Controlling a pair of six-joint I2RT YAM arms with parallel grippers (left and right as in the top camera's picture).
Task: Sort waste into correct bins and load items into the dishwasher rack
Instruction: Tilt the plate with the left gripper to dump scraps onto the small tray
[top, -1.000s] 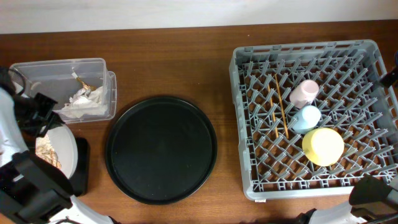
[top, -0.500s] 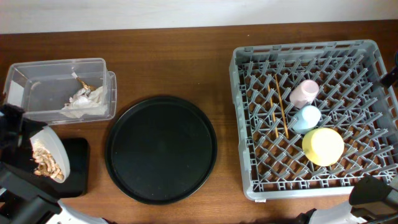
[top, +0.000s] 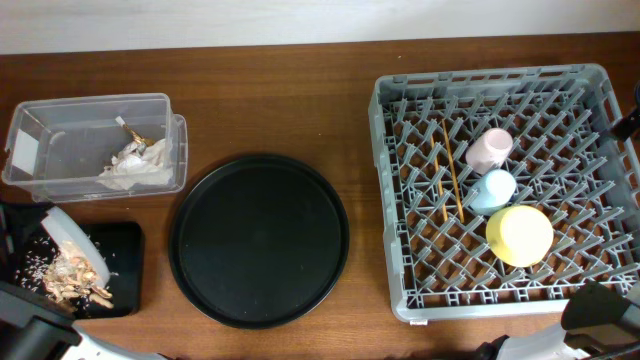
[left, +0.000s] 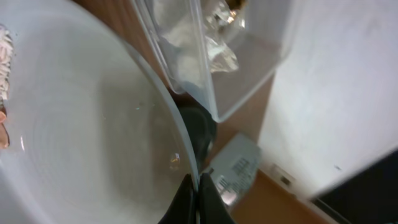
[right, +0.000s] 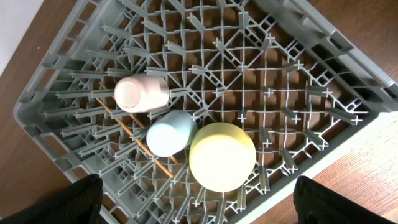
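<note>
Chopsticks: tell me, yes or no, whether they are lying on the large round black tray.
No, the chopsticks lie across the pegs of the dishwasher rack, just left of the pink cup.

Brown wooden table, pale wall along far edge

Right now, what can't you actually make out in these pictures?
- label on the clear box: overhead, too small to read.
- scraps: overhead, too small to identify.
- left fingers: wrist view shows only tips pinching the plate; overhead, cut off at the edge.
- right fingers: wrist view, cut off by the bottom edge.
</note>
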